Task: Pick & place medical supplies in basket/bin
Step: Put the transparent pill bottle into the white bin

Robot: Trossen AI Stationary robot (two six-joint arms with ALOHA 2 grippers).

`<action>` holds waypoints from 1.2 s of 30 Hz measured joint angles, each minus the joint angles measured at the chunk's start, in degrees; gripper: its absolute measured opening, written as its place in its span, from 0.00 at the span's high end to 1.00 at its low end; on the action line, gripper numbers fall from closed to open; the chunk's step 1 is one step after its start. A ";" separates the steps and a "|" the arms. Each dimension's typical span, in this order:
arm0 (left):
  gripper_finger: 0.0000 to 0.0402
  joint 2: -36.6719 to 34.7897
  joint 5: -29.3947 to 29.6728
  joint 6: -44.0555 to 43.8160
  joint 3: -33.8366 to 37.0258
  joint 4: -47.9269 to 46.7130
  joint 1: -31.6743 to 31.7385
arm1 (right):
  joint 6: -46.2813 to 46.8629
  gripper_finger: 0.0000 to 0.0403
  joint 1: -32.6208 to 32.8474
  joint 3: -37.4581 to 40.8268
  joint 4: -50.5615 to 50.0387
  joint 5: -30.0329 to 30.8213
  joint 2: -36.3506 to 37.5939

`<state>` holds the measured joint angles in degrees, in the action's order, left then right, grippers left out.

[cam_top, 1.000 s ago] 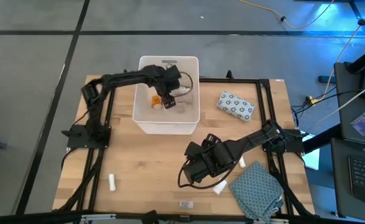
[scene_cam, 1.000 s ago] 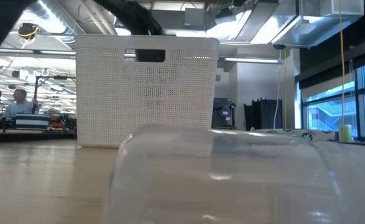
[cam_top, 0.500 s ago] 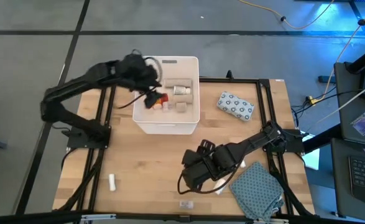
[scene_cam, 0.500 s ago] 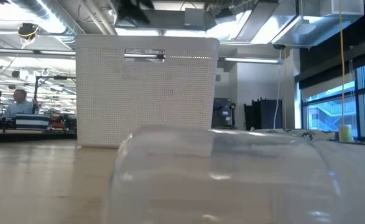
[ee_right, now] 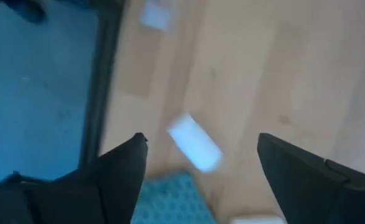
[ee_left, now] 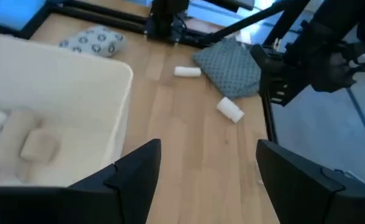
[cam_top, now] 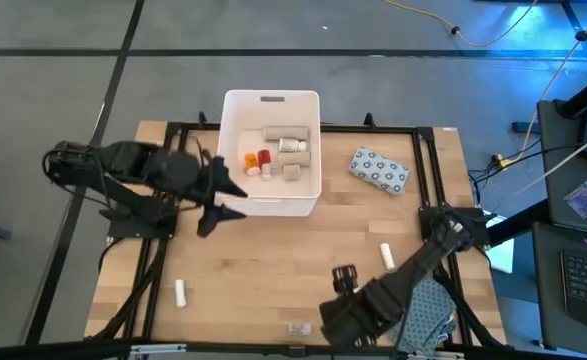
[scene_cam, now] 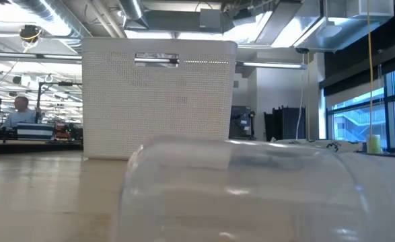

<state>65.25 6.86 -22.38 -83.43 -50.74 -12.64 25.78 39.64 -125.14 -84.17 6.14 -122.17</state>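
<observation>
Right, spot the white tub (cam_top: pixel 235 110) at twelve o'clock on the table (cam_top: pixel 273 260) and count seven supplies inside: one red bottle (cam_top: pixel 264 158), one small orange-and-white bottle (cam_top: pixel 250 160), one white bottle, one small white bottle, two greyish rolls, one small greyish block. Find the left gripper (ee_left: pixel 204 177) just beside the tub's seven o'clock corner, fingers wide apart, gripping nothing. Find the right gripper (ee_right: pixel 198 174) down between five and six o'clock, jaws likewise spread and empty, above one of the white tubes (ee_right: pixel 194 149) and the edge of the patterned cloth (cam_top: pixel 428 305). Count the loose stock: one blue-dotted soft pack (cam_top: pixel 380 168) at two o'clock, one white tube (cam_top: pixel 386 256) at four, another at eight, a third close by the cloth seen only from the wrists, one clear vial (scene_cam: pixel 237 188) at six. Expect light, stiff, slick tubes, prone to rolling; pinch across the middle of the barrel. Treat the vial as fragile and slippery; close gently across its width. Take the soft pack across its narrow waist, expecting squash and sag.
</observation>
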 joint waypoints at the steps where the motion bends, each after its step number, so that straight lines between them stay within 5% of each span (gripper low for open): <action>1: 0.36 0.00 2.09 -1.28 0.77 0.02 -1.77 | 1.31 0.25 0.49 1.92 3.12 -0.13 0.00; 7: 0.36 0.88 10.63 -7.61 4.46 -0.06 -8.88 | 5.17 0.25 1.05 13.70 29.87 -2.19 -0.04; 17: 0.36 1.44 12.75 -16.35 7.16 -0.02 -12.99 | 5.60 0.25 1.03 29.66 57.74 4.28 -0.04; 24: 0.36 1.44 13.12 -17.82 7.16 -0.02 -14.64 | 5.77 0.25 1.03 35.10 62.98 8.99 -0.04; 36: 0.36 1.42 14.20 -17.76 7.16 -0.11 -14.65 | 6.97 0.25 0.98 36.61 66.52 8.56 -3.18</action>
<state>66.67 21.06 -40.13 -76.27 -50.85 -27.29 32.75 40.62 -88.53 -17.65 14.70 -125.35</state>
